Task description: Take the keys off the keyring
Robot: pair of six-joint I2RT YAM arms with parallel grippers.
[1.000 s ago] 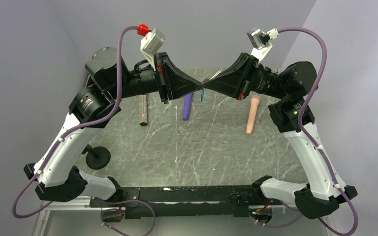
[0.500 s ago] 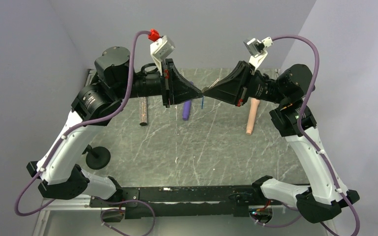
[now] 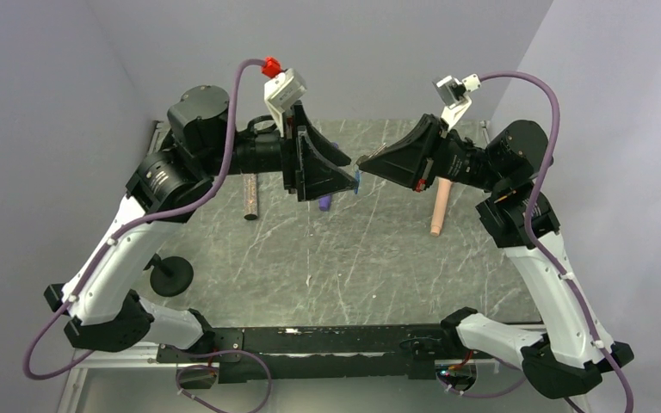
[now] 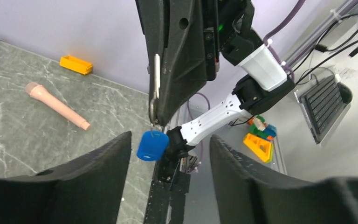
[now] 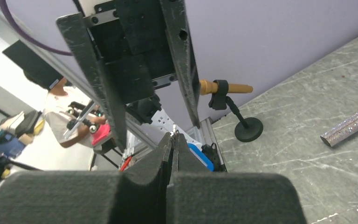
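Observation:
The two grippers face each other tip to tip above the far middle of the table. My right gripper (image 3: 361, 161) is shut on a thin grey metal key (image 4: 154, 84), which stands edge-on between its jaws. The keyring's blue tag (image 4: 153, 145) hangs just below that tip (image 3: 357, 179). My left gripper (image 3: 344, 172) is open, with its fingers spread either side of the tag and touching nothing (image 4: 170, 137). In the right wrist view the shut tips (image 5: 173, 135) show a sliver of metal, with the blue tag (image 5: 200, 156) behind them.
On the marble table (image 3: 336, 258) lie a purple wand (image 3: 325, 203), mostly hidden by the left gripper, a peach cylinder (image 3: 438, 206) at the right and a glitter stick (image 3: 250, 196) at the left. A black stand (image 3: 169, 275) sits near left. An orange block (image 4: 76, 64) lies by the wall.
The left gripper has opened, letting go at the shared tip. The right gripper stays shut with the metal piece, and the blue tag hangs from it.

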